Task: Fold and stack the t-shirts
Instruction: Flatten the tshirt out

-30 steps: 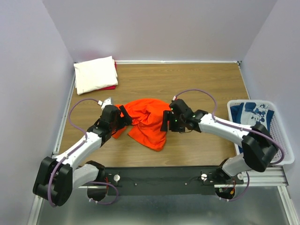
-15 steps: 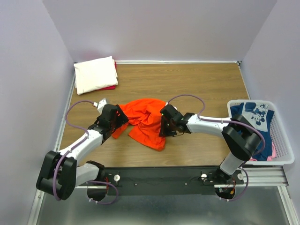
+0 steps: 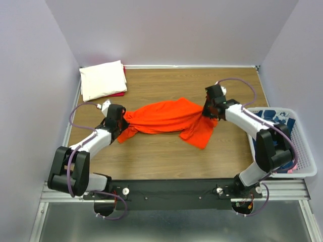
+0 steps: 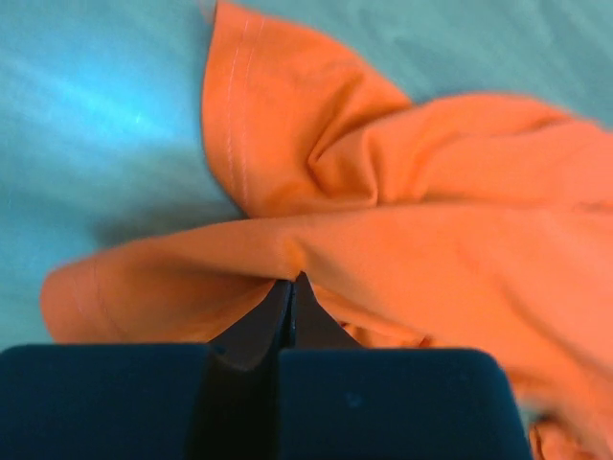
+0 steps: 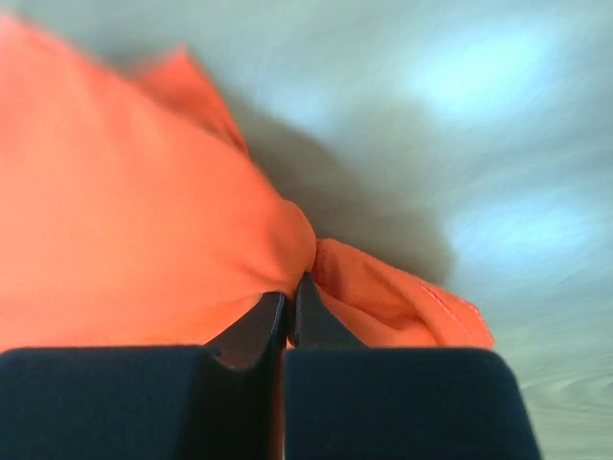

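Orange cloth runs across the middle of the wooden table [image 3: 166, 161] in the top view: the orange t-shirt [image 3: 166, 117] is pulled into a long band from 9 o'clock to 3 o'clock, with a loose flap sagging toward 5 o'clock. The left pincer [image 3: 122, 120] is clenched on its 9 o'clock end and the right pincer [image 3: 207, 112] on its 3 o'clock end. At the table's 11 o'clock corner lies a folded cream-white t-shirt [image 3: 102, 79], with the edge of a red-pink t-shirt [image 3: 119, 94] showing under it. Off the table's edge at 4 o'clock stands a white basket [image 3: 308, 151] holding a navy t-shirt [image 3: 275, 115] with a white print.

In the left wrist view, the left pincer [image 4: 290, 283] has its fingers pressed together on a fold of the orange t-shirt [image 4: 431, 240]. A stitched hem rises toward 11 o'clock.

In the right wrist view, which is blurred, the right pincer [image 5: 290, 280] is clamped tight on a bunched ridge of the orange t-shirt [image 5: 124, 220]. Most of the cloth spreads toward 9 o'clock, and a small hemmed lobe lies at 4 o'clock.
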Available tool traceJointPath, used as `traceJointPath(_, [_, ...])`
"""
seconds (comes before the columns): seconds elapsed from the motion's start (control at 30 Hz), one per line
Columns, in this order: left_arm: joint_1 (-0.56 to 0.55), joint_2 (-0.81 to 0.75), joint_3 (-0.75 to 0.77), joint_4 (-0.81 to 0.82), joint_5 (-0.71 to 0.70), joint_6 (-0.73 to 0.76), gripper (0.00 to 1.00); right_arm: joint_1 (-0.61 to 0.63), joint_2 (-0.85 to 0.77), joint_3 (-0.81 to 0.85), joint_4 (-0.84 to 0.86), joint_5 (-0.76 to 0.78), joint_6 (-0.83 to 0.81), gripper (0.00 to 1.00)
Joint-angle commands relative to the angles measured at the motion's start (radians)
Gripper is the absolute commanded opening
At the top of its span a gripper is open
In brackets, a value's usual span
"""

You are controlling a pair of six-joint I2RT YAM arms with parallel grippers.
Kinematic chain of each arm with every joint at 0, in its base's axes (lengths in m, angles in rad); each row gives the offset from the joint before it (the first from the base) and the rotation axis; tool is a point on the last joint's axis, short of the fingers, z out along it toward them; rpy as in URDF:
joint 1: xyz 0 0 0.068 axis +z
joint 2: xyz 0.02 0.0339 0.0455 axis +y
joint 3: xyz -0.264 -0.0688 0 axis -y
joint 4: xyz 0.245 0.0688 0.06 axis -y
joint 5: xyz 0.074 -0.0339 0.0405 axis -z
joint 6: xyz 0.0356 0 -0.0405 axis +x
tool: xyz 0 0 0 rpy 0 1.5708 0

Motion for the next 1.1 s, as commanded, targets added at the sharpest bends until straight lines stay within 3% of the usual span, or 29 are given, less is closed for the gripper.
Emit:
traceJointPath(0.0, [0.03,0.065,0.14,0.049,0.005,0.014,0.0,-0.093,0.023,0.144,-0.041,0.086,-0.083,0.07])
traceJointPath(0.13, [0.06,0.142,0.289,0.041,0.075,0.057,0.0,-0.159,0.109,0.273,-0.072,0.074,-0.102,0.18])
traceJointPath(0.17, [0.06,0.155,0.317,0.017,0.075,0.057,0.0,-0.159,0.109,0.302,-0.072,0.076,-0.106,0.24])
traceJointPath(0.2, [0.062,0.171,0.356,0.009,0.098,0.075,0.03,-0.159,0.113,0.319,-0.095,0.069,-0.109,0.37])
traceJointPath(0.23, [0.063,0.172,0.366,0.001,0.112,0.085,0.2,-0.159,0.106,0.325,-0.096,0.045,-0.114,0.45])
traceJointPath(0.27, [0.063,0.169,0.368,0.0,0.12,0.089,0.26,-0.159,0.094,0.315,-0.096,0.036,-0.117,0.52])
traceJointPath(0.3, [0.062,0.151,0.348,-0.002,0.124,0.082,0.38,-0.159,0.063,0.301,-0.096,0.043,-0.117,0.6])
traceJointPath(0.37, [0.062,0.123,0.309,0.001,0.12,0.071,0.45,-0.159,0.031,0.24,-0.098,0.066,-0.108,0.66])
traceJointPath(0.47, [0.063,0.071,0.231,0.004,0.109,0.053,0.47,-0.159,-0.025,0.145,-0.098,0.089,-0.088,0.69])
traceJointPath(0.7, [0.068,-0.024,0.107,-0.037,-0.059,-0.012,0.47,-0.159,-0.101,-0.016,-0.064,0.002,-0.045,0.66])
traceJointPath(0.93, [0.1,0.086,0.136,0.006,-0.044,-0.049,0.48,-0.159,-0.095,-0.056,-0.041,-0.065,-0.043,0.64])
traceJointPath(1.07, [0.122,0.155,0.154,0.033,-0.001,-0.067,0.56,-0.158,-0.095,-0.064,-0.036,-0.07,-0.059,0.64])
